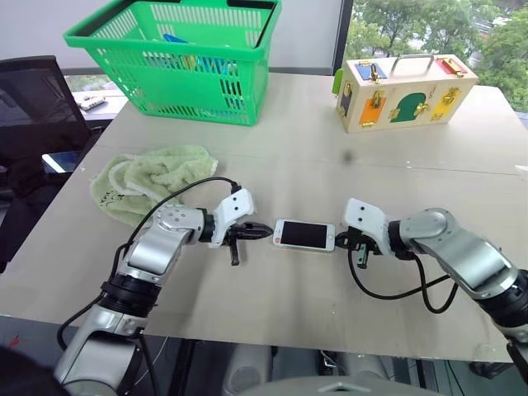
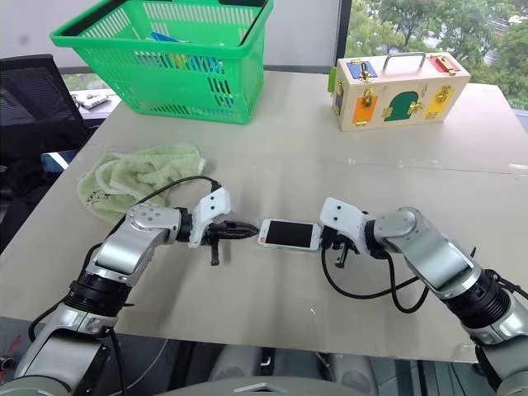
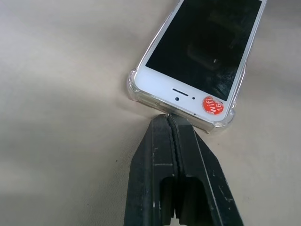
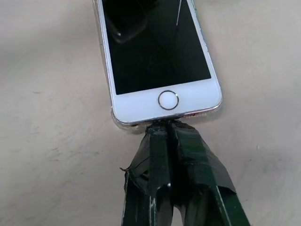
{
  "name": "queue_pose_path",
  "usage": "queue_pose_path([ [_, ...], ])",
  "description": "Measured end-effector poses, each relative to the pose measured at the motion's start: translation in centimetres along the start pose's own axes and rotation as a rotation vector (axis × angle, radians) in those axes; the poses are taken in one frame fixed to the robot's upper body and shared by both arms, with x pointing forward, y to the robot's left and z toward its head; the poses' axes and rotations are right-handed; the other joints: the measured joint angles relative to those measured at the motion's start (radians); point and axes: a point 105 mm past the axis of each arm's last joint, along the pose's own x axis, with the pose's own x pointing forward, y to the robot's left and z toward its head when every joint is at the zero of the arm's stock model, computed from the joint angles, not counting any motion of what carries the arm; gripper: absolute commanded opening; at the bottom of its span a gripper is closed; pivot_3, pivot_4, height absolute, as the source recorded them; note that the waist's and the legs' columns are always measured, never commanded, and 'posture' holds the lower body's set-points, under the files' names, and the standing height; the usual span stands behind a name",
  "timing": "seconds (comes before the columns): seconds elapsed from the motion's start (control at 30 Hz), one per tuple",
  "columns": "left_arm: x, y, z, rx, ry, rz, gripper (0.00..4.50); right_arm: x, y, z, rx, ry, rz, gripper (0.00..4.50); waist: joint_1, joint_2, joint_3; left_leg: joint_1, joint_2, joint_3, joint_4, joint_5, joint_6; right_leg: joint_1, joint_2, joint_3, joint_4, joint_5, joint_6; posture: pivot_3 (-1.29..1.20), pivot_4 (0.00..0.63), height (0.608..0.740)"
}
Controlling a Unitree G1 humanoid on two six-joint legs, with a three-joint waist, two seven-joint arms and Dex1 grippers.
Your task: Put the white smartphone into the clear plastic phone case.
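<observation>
the white smartphone [image 1: 304, 235] lies face up on the counter [image 1: 330, 148] directly between the two grippers, already sitting inside the clear plastic phone case [image 3: 134, 89], whose rim shows around its corners. the left gripper [image 1: 262, 232] has its fingers pressed together, tips right at the speaker end of the case, and the right gripper [image 1: 340, 242], also pinched together and holding nothing, meets the home-button end. pushing from both ends like this looks meant to seat the phone fully into the rim and stop it sliding.
</observation>
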Motion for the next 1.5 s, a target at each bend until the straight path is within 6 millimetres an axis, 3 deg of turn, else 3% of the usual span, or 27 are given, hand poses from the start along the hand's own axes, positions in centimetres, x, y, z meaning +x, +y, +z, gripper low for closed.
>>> queue_pose_path([
  [0.27, 0.9, -0.3, 0.5, 0.003, -0.027, -0.009, 0.0, -0.9, -0.1, -0.9, 0.003, 0.009, -0.017, 0.03, 0.017, 0.001, 0.0, -0.001, -0.002, -0.001, 0.001, 0.0, 0.0, 0.002, -0.001, -0.001, -0.001, 0.0, 0.0, 0.0, 0.15, 0.74],
  [0.53, 4.3, -1.8, 2.3, 0.022, -0.072, -0.117, 0.0, -4.8, -0.7, -2.8, 0.044, 0.044, -0.099, 0.03, 0.013, 0.001, 0.0, -0.002, -0.005, -0.001, 0.003, -0.001, 0.001, 0.003, -0.003, 0.001, -0.004, 0.0, 0.004, 0.0, 0.15, 0.74],
  [0.83, 6.1, -1.9, 3.3, 0.047, -0.079, -0.193, 0.0, -5.2, -1.2, -5.2, 0.1, 0.105, -0.114, 0.03, 0.016, 0.001, 0.0, -0.002, -0.005, -0.002, 0.004, -0.001, 0.001, 0.004, -0.001, 0.0, -0.003, -0.001, 0.002, 0.0, 0.15, 0.74],
  [1.03, 3.7, -1.8, 2.4, 0.026, -0.092, -0.243, 0.0, -6.1, -1.8, -6.7, 0.11, 0.07, -0.182, 0.03, 0.005, 0.001, 0.0, -0.002, -0.004, -0.002, 0.004, -0.001, 0.002, 0.003, -0.001, 0.003, -0.003, 0.0, 0.006, 0.0, 0.15, 0.74],
  [1.13, 2.5, -1.4, 3.3, 0.002, -0.155, -0.247, 0.0, -7.3, -2.5, -7.6, 0.192, 0.028, -0.247, 0.03, 0.012, 0.0, 0.0, -0.002, -0.004, -0.002, 0.004, -0.001, 0.002, 0.004, -0.001, 0.001, -0.003, -0.001, 0.005, 0.0, 0.15, 0.74],
  [1.33, 5.0, -2.5, 6.5, 0.035, -0.232, -0.306, 0.0, -7.5, -3.1, -5.3, 0.26, -0.122, -0.288, 0.03, 0.004, 0.0, 0.001, -0.001, -0.004, -0.001, 0.005, -0.001, 0.002, 0.004, 0.0, 0.005, -0.002, 0.0, 0.005, 0.0, 0.15, 0.74],
  [1.5, 7.4, -2.8, 5.6, 0.047, -0.146, -0.305, 0.0, -5.9, -3.1, -4.0, 0.269, -0.14, -0.263, 0.03, -0.016, 0.0, 0.001, -0.001, -0.004, -0.002, 0.004, -0.001, 0.002, 0.003, 0.002, 0.008, -0.002, 0.001, 0.007, 0.0, 0.15, 0.74],
])
